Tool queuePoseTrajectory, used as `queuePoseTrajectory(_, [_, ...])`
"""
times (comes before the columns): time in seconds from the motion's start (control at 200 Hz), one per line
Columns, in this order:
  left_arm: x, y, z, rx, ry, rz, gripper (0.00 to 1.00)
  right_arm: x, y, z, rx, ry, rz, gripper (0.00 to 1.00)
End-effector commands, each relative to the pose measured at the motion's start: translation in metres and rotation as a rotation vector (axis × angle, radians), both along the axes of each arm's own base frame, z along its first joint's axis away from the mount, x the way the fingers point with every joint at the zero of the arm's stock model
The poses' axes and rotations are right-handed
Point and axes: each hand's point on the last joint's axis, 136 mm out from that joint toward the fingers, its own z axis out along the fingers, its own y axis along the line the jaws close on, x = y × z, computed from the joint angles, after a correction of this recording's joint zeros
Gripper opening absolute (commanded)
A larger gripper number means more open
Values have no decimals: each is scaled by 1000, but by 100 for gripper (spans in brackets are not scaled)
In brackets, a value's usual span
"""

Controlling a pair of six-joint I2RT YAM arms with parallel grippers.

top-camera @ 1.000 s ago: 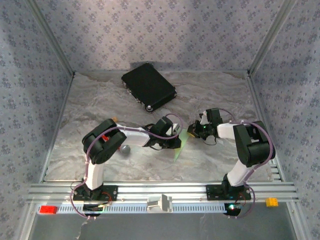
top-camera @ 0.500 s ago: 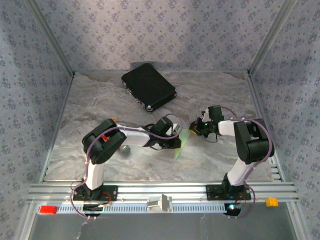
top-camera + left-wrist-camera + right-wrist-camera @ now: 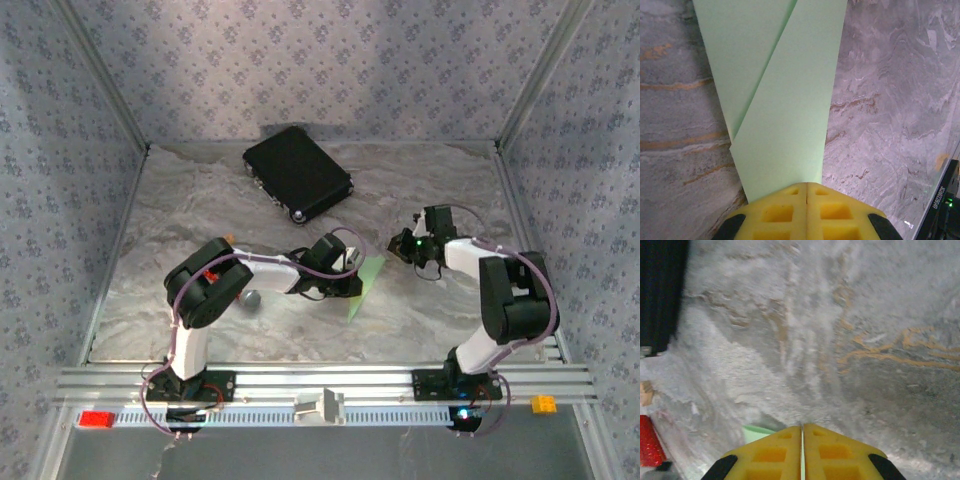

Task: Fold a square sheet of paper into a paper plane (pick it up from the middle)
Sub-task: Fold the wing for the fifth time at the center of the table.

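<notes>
While the left claw rests on the creased paper, the right claw is slightly open and empty.

A thin light-green sheet of paper, partly folded into a long narrow shape, sits near the middle of the grey marbled table, a little to the right. From above it is a slim strip running diagonally, its lower end tapering to a point nearer the front edge. The left wrist view shows two layers: one flap folded over along a straight diagonal crease, with crisp, clean edges. Its near end lies under the closed yellow fingers of the left gripper. Whether the far end touches the table is unclear.
</notes>
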Motion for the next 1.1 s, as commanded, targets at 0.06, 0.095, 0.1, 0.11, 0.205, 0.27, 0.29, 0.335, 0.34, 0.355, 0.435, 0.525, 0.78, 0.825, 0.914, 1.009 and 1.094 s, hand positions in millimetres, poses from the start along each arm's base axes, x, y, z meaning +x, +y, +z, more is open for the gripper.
queuePoseTrajectory(0.06, [-42, 42, -62, 237, 142, -24, 0, -8, 24, 25, 61, -57, 103, 11])
queuePoseTrajectory(0.095, [-42, 41, -61, 233, 139, -23, 0, -14, 33, 23, 80, -48, 130, 11])
queuePoseTrajectory(0.1, [-42, 41, -61, 233, 139, -23, 0, -15, 34, 23, 81, -46, 134, 11])
queuePoseTrajectory(0.11, [-42, 42, -61, 233, 138, -24, 0, -17, 37, 22, 87, -42, 144, 11])
queuePoseTrajectory(0.205, [-41, 40, -58, 224, 134, -23, 0, -35, 56, 12, 109, -10, 207, 11])
queuePoseTrajectory(0.27, [-40, 38, -56, 219, 131, -23, 0, -45, 60, 3, 105, 19, 200, 11])
queuePoseTrajectory(0.29, [-40, 38, -56, 218, 130, -23, 0, -47, 61, -1, 103, 25, 199, 10])
queuePoseTrajectory(0.335, [-38, 35, -53, 210, 125, -25, 0, -52, 63, -8, 104, 38, 202, 10])
queuePoseTrajectory(0.34, [-38, 35, -52, 209, 124, -25, 0, -53, 63, -9, 104, 41, 203, 10])
queuePoseTrajectory(0.355, [-38, 34, -52, 207, 124, -26, 0, -54, 64, -10, 107, 46, 206, 10])
queuePoseTrajectory(0.435, [-35, 29, -45, 190, 114, -28, 0, -59, 66, -21, 115, 74, 213, 8])
queuePoseTrajectory(0.525, [-32, 25, -38, 176, 103, -30, 0, -65, 59, -34, 75, 114, 198, 7])
queuePoseTrajectory(0.78, [-14, 10, 12, 101, 11, -8, 3, -77, 39, -60, -3, 186, 138, 3])
queuePoseTrajectory(0.825, [-13, 7, 23, 79, -5, -10, 4, -77, 38, -61, 0, 188, 135, 3])
queuePoseTrajectory(0.914, [-16, 0, 39, 32, -14, -33, 5, -78, 38, -62, 0, 192, 134, 3])
queuePoseTrajectory(1.009, [-25, -9, 45, -11, 9, -68, 5, -77, 37, -62, 1, 192, 133, 3])
queuePoseTrajectory(1.094, [-30, -17, 45, -35, 25, -86, 5, -78, 37, -63, 1, 194, 130, 3])
